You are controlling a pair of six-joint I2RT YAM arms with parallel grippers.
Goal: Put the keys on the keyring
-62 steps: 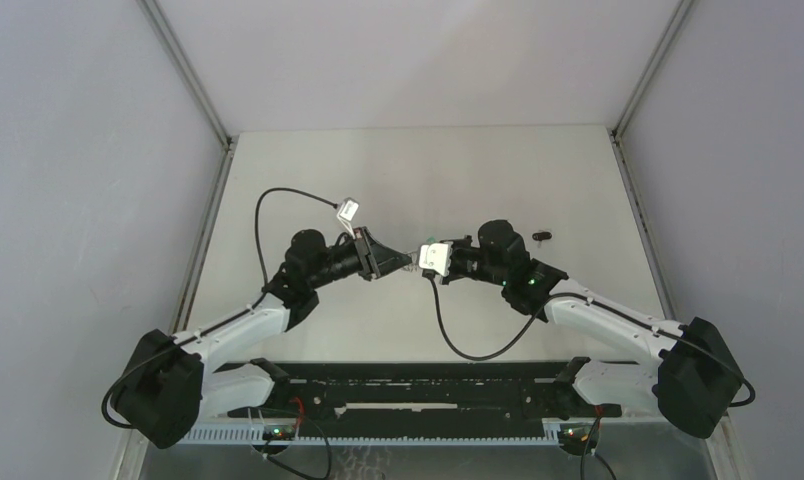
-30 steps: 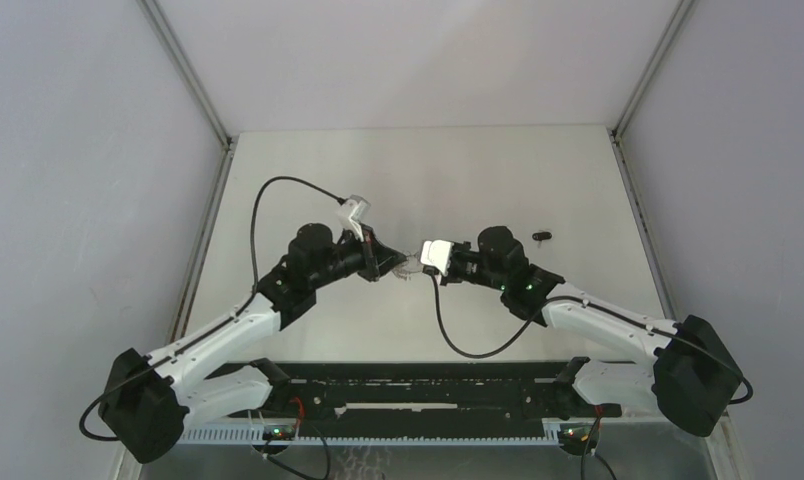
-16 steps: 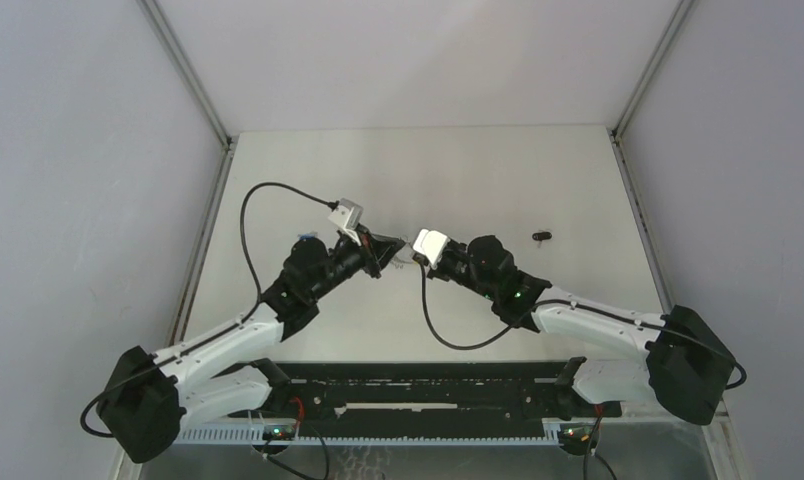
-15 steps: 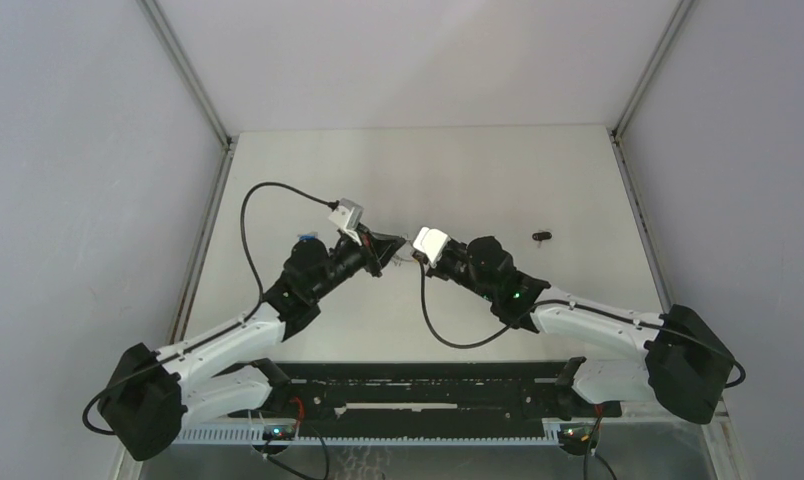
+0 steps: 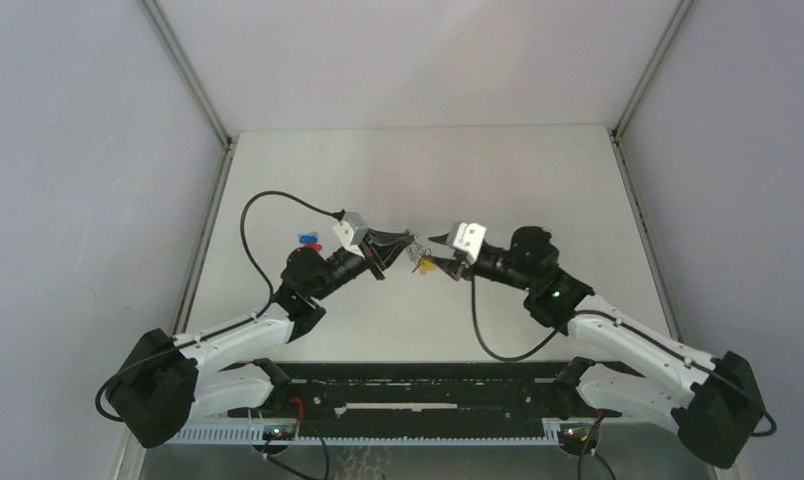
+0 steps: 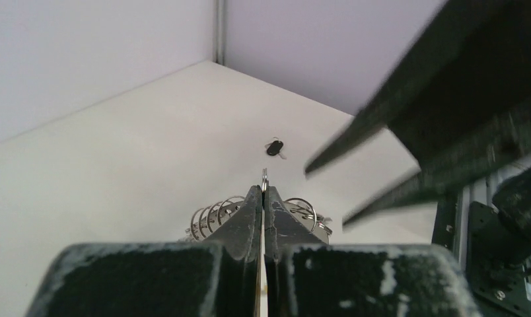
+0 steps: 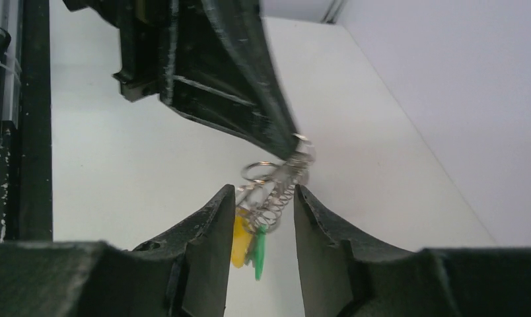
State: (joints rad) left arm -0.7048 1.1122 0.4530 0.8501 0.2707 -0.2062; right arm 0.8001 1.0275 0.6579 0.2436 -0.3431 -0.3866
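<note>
The keyring [image 5: 415, 256], a loop of silver chain with small rings, hangs from my left gripper [image 5: 401, 244], which is shut on one of its rings. In the left wrist view, rings [image 6: 215, 212] show on both sides of the closed gripper [image 6: 263, 191]. My right gripper [image 5: 434, 255] is open. In the right wrist view [image 7: 264, 193] the chain [image 7: 281, 187], yellow strip [image 7: 240, 239] and green tag [image 7: 258, 254] hang between its fingertips, not gripped. The tiny black-headed key [image 6: 274, 147] lies on the table beyond; in the top view my right arm hides it.
A pair of blue- and red-headed keys [image 5: 308, 238] lies on the table left of my left wrist. The white table [image 5: 428, 170] is walled on the left, back and right. A black rail [image 5: 418, 385] runs along the near edge.
My right gripper has risen and opened, staying close to the left gripper, and its arm now covers the black key. My left gripper still holds the keyring and has risen slightly.
</note>
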